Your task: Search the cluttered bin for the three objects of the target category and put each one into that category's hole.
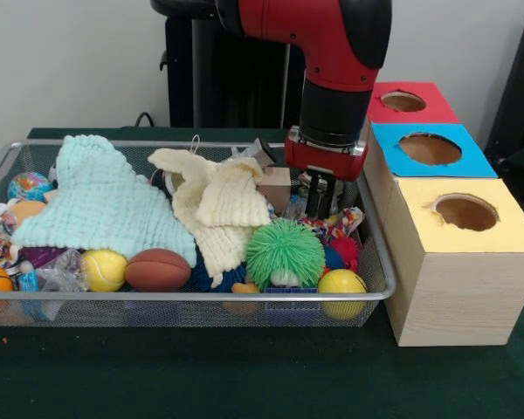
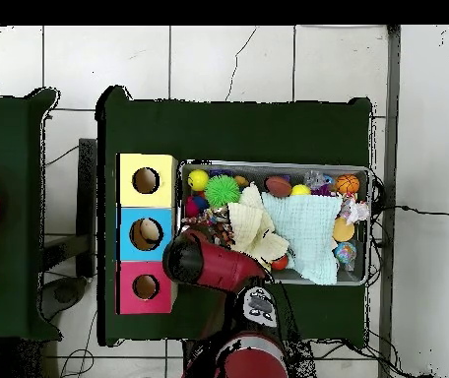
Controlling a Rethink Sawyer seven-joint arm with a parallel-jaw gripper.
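Cluttered bin (image 1: 0,170) first: the wide wire basket sits on the dark green table (image 1: 244,375), filling the left and middle of the front view, with the three boxes lined up just beside its right end. Going down in size, the red and black arm (image 1: 332,52) comes in from twelve o'clock and drops into the bin's right end, next to the boxes. Those boxes run toward the back: the yellow-topped box (image 1: 498,231) nearest the camera, then the blue-topped box (image 1: 472,161), then the red-topped box (image 1: 437,109), each with a round hole in its top. From the gripper (image 1: 321,205), the boxes lie at about three o'clock in the front view, so any carry would be a short sideways hop, I'd say. Inside the bin, a mint green cloth (image 1: 105,205) and a cream cloth (image 1: 218,205) cover much of the pile. A spiky green ball (image 1: 286,251) sits at about seven o'clock from the gripper, a brown football (image 1: 158,270) further left, and yellow balls (image 1: 341,284) along the front rim. The gripper's dark fingers point straight down among small toys near a cardboard piece (image 1: 275,188); they have been told to close, but I cannot tell whether they are holding anything.
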